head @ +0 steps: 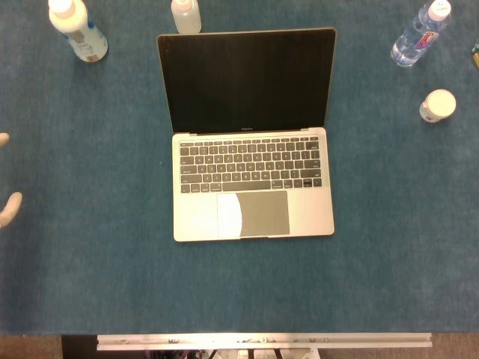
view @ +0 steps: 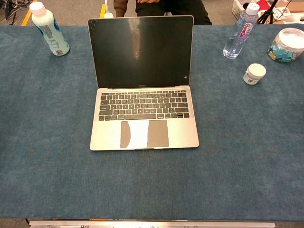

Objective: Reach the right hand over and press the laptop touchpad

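Observation:
An open silver laptop point(head: 253, 179) point(view: 144, 109) stands at the middle of the blue table, its dark screen upright. Its grey touchpad point(head: 253, 214) point(view: 144, 134) lies below the keyboard, with a bright patch of glare across it. Nothing touches the touchpad. My right hand appears in neither view. Of my left hand point(head: 9, 209), only two pale fingertips show at the left edge of the head view, spread apart and holding nothing, far left of the laptop.
A white bottle with a blue label point(head: 77, 28) point(view: 49, 28) stands back left, a clear water bottle point(head: 420, 34) point(view: 240, 31) back right, and a small white jar point(head: 438, 105) point(view: 254, 73) in front of it. A lidded tub point(view: 289, 44) sits far right.

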`<state>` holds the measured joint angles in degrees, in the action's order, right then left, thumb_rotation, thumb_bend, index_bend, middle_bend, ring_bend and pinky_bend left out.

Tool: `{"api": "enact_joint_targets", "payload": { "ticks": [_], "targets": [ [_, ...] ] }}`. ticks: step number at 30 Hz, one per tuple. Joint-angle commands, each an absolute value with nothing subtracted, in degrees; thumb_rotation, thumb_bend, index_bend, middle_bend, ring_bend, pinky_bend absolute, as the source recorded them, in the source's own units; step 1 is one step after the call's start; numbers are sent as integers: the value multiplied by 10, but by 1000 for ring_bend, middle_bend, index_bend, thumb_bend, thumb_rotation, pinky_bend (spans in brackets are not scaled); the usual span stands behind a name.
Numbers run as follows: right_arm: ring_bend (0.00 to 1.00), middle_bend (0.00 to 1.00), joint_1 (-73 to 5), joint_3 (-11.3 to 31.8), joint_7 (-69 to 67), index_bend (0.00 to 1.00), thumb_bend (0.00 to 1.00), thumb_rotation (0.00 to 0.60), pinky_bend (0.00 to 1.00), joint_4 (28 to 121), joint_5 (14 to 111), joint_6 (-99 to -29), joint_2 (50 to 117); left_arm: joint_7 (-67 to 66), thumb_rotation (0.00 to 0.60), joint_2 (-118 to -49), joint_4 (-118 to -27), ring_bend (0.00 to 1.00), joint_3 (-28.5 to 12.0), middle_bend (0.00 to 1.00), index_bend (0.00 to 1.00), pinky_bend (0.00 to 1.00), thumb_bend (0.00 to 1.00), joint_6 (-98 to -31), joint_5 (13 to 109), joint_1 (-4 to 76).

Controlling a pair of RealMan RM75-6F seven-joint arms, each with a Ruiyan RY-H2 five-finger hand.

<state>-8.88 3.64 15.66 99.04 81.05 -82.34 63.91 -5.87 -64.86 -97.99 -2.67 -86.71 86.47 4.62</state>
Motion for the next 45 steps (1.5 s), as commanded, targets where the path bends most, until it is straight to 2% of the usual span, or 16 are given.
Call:
{"api": "enact_joint_targets", "payload": {
  "ticks": [1, 10, 13, 16, 18, 25, 27, 30, 36, 40, 45],
  "targets": [
    [441, 427, -89, 37, 158, 107, 388, 600, 554, 991, 811, -823, 640, -59, 600, -649, -979, 89, -27, 140, 186, 82, 246, -866, 863, 47],
    [441, 443, -94, 40, 148, 124, 388, 600, 554, 993, 816, -811, 638, -60, 600, -648, -982, 89, -26, 140, 186, 82, 246, -869, 863, 45],
    [451, 493, -102, 41, 135, 124, 387, 600, 554, 996, 825, -802, 635, -60, 600, -648, -982, 89, -27, 140, 186, 82, 246, -868, 862, 46],
    [537, 633, -114, 39, 127, 124, 387, 600, 554, 1004, 834, -779, 628, -59, 600, -648, -983, 89, -26, 140, 186, 82, 246, -867, 865, 46],
    [635, 749, -125, 37, 122, 148, 388, 600, 554, 1012, 841, -763, 627, -60, 600, -648, -983, 89, -24, 140, 186, 82, 246, -867, 867, 46],
    [801, 896, -163, 30, 114, 237, 388, 600, 564, 1021, 872, -710, 656, -60, 600, -646, -985, 89, -22, 140, 186, 82, 246, -871, 866, 42],
    [842, 927, -174, 28, 114, 291, 388, 600, 594, 1022, 876, -692, 662, -58, 600, -645, -985, 89, -22, 140, 186, 82, 246, -874, 866, 40],
    [867, 941, -202, 24, 121, 366, 388, 600, 667, 1025, 881, -648, 683, -55, 600, -642, -985, 89, -22, 140, 186, 82, 246, -880, 865, 35],
    [847, 865, -242, 14, 139, 512, 388, 600, 670, 1027, 885, -585, 721, -52, 600, -638, -985, 89, -21, 140, 186, 82, 246, -886, 865, 30],
    [844, 857, -261, 8, 155, 541, 389, 600, 670, 1027, 879, -551, 745, -50, 600, -636, -986, 90, -20, 140, 186, 82, 246, -891, 866, 26],
    [898, 936, -280, 5, 196, 542, 386, 600, 670, 1028, 855, -521, 771, -48, 600, -633, -985, 89, -19, 140, 186, 82, 246, -892, 865, 23]
  ]
}}
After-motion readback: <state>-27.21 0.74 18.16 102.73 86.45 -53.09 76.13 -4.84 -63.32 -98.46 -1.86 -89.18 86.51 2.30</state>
